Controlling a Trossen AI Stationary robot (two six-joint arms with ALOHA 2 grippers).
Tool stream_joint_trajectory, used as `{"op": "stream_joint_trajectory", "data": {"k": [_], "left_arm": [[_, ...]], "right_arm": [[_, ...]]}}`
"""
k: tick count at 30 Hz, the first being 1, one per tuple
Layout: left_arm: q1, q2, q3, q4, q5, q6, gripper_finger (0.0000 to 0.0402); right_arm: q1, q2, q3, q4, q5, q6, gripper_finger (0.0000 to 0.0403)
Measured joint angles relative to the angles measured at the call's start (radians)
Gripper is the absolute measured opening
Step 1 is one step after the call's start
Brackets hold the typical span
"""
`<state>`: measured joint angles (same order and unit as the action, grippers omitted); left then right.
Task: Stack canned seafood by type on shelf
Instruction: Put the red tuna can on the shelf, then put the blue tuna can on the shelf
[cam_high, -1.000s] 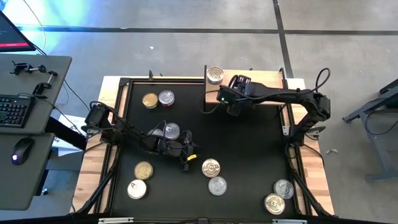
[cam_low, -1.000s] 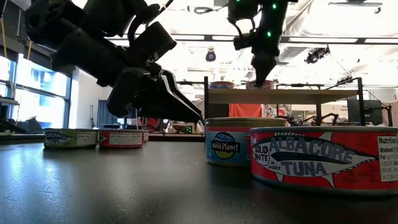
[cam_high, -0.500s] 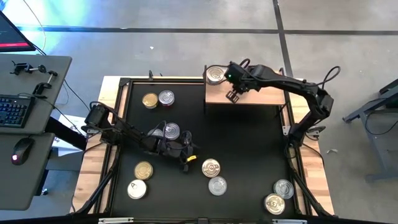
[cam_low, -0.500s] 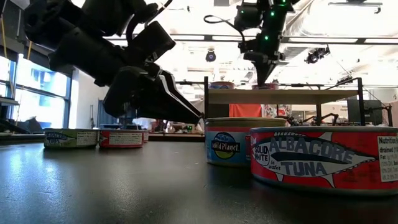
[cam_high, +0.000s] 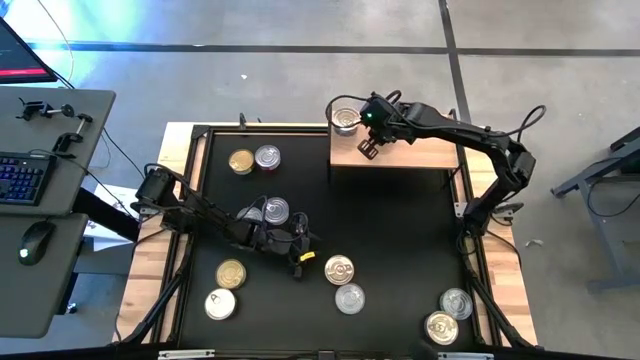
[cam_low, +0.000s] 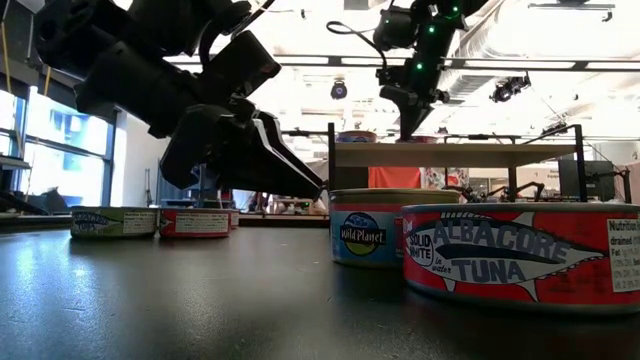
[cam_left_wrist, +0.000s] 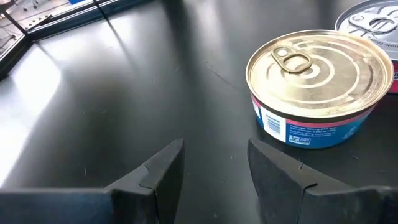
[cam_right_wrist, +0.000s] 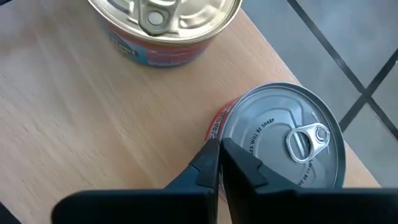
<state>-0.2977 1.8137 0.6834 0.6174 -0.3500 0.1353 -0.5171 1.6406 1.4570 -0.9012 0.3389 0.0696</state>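
Two tins stand on the light-wood shelf (cam_right_wrist: 93, 112): a gold-topped tin (cam_right_wrist: 161, 18) and a silver-topped tin (cam_right_wrist: 283, 140). In the high view one tin (cam_high: 345, 120) shows at the shelf's (cam_high: 430, 155) far left corner. My right gripper (cam_right_wrist: 219, 152) is shut over the shelf, its tips at the silver-topped tin. My left gripper (cam_left_wrist: 214, 162) hangs open low over the table, nothing between its fingers, pointing at a gold-topped tin (cam_left_wrist: 320, 74) that rests on its base. My right gripper's shut fingertips (cam_right_wrist: 208, 155) slant down beside the silver-topped tin's red side wall (cam_right_wrist: 217, 124). I cannot tell whether they touch it. The tin stands upright on the shelf.
Loose tins lie around the black table: two at the far left (cam_high: 254, 159), two beside the left arm (cam_high: 275, 210), two near left (cam_high: 226, 288), two in the middle (cam_high: 344, 283), two near right (cam_high: 449, 315). A desk with a keyboard (cam_high: 25, 175) stands left of the table.
My right gripper has moved from the shelf's near edge toward its far left corner, rolling as it went. Its fingers are now at the silver-topped tin; I cannot tell whether they touch it. The silver-topped tin has moved too; the other tins have not moved.
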Motion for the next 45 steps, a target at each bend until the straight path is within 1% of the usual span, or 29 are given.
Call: {"op": "stream_joint_trajectory", "data": {"k": [4,7,11,13,15,18,23,26,30,32,36,38,40,42,45], "left_arm": [[0.0,0.0,0.0,0.0,0.0,-0.001,0.0167],[0.0,0.0,0.001,0.0,0.0,-0.004,0.0167],[-0.004,0.0,0.001,0.0,-0.001,-0.012,0.0167],[-0.012,0.0,0.001,0.001,-0.003,-0.012,0.0167],[-0.028,0.0,0.001,0.001,-0.011,-0.014,0.0167],[-0.055,0.0,0.001,0.002,-0.059,-0.027,0.0167],[-0.1,0.0,0.001,0.002,-0.143,-0.028,0.0167],[-0.124,0.0,0.001,0.008,-0.158,-0.03,0.0167],[-0.15,0.0,0.001,0.016,-0.157,-0.03,0.0167],[-0.155,0.0,0.007,0.013,-0.122,-0.026,0.0167],[-0.146,0.0,0.037,0.008,0.083,0.051,0.0167],[-0.146,0.0,0.056,-0.002,0.137,0.109,0.0167],[-0.146,0.0,0.082,-0.03,0.168,0.178,0.0167],[-0.144,0.002,0.116,-0.078,0.195,0.239,0.0167],[-0.132,0.022,0.18,-0.177,0.216,0.297,0.0167]], "right_arm": [[0.009,0.001,0.0,0.001,0.07,-0.018,0.0012],[0.015,0.001,0.0,0.007,0.098,-0.025,0.0037],[0.036,-0.008,0.014,-0.003,0.095,-0.044,0.0077],[0.064,-0.03,0.018,0.001,0.095,-0.044,0.0085],[0.112,-0.055,0.019,0.001,0.095,-0.033,0.0085],[0.229,-0.089,0.01,0.012,0.095,-0.003,0.0079],[0.496,-0.111,-0.059,0.047,0.097,0.048,0.0063],[0.659,-0.111,-0.113,0.055,0.097,0.158,0.0053],[0.867,-0.11,-0.191,0.057,0.084,0.36,0.0043],[0.959,-0.11,-0.222,0.069,0.067,0.468,0.0039],[1.11,-0.11,-0.294,0.177,0.026,0.654,0.0035],[1.171,-0.11,-0.327,0.251,0.039,0.731,0.0035],[1.224,-0.11,-0.359,0.319,0.08,0.795,0.0034],[1.268,-0.11,-0.393,0.394,0.142,0.84,0.0034],[1.324,-0.11,-0.449,0.495,0.241,0.872,0.0034]]}}
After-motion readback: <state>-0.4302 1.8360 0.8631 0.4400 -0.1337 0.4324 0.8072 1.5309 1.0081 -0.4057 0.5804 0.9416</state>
